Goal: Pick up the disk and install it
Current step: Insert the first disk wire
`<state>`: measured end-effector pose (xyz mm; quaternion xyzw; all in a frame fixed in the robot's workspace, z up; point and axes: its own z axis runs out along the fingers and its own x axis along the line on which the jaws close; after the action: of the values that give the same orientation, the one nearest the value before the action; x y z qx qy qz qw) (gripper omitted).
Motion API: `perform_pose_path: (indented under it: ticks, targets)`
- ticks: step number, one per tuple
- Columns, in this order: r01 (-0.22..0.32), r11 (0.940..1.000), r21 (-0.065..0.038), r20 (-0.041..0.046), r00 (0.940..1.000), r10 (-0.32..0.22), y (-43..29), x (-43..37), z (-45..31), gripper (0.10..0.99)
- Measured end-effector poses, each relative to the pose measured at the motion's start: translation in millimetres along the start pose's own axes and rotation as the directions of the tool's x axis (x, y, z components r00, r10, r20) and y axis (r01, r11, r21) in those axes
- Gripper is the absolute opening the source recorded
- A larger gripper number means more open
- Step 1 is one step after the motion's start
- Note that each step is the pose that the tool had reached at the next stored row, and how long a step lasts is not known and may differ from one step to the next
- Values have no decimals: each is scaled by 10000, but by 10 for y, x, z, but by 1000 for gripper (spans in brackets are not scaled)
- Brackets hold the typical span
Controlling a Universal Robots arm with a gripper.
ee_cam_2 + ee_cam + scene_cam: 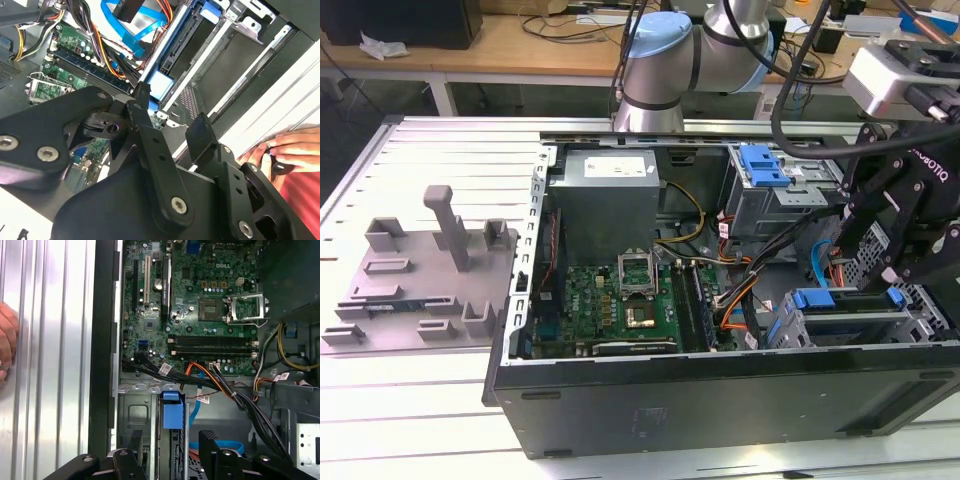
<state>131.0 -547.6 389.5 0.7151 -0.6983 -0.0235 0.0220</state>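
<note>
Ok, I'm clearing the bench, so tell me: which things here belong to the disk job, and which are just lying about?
Job: disk, drive bay, end effector.
Lying about: grey fixture, power supply, motherboard, hand.

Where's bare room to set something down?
Bare slatted table: the strip along the exterior view's lower edge, bordered by the case, and the stretch beyond the grey fixture plate. Crowded: cables around the drive bay by the claw.
</note>
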Motion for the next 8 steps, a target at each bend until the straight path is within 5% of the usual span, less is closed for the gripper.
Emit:
perform_pose_path:
  ticks: [6,7,8]
  targets:
    - [19,10000,28,-1,10000,-19,0,-32,1,565]
    - [18,9999,126,-18,10000,-18,-2,-83,-1,565]
    - [15,9993,368,-101,9999,-11,-2,-124,1,565]
